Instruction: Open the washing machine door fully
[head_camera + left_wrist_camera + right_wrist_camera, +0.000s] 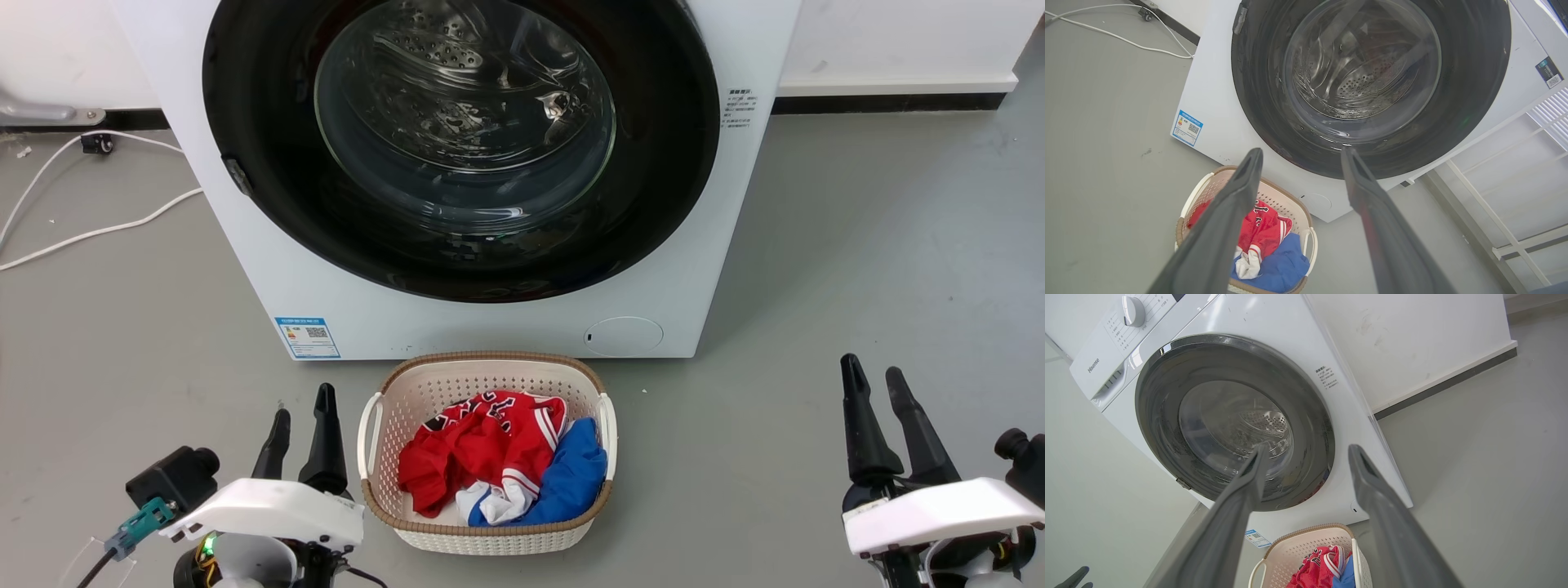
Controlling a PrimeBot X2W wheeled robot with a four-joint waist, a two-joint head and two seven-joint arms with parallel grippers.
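washing machine door [461,147] shut flush. left gripper [304,402] and right gripper [871,366] both apart, well away. risk: laundry basket [490,357] just before washing machine [506,327] may block door swing; glossy rim may slip.

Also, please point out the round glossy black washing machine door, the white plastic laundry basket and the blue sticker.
Washing machine door [665,163]: head view, black ring.
Laundry basket [490,541]: head view, front wall.
Blue sticker [308,337]: head view, centre.

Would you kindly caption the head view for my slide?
Left pincer and right pincer open, flanking the laundry basket; washing machine door shut.
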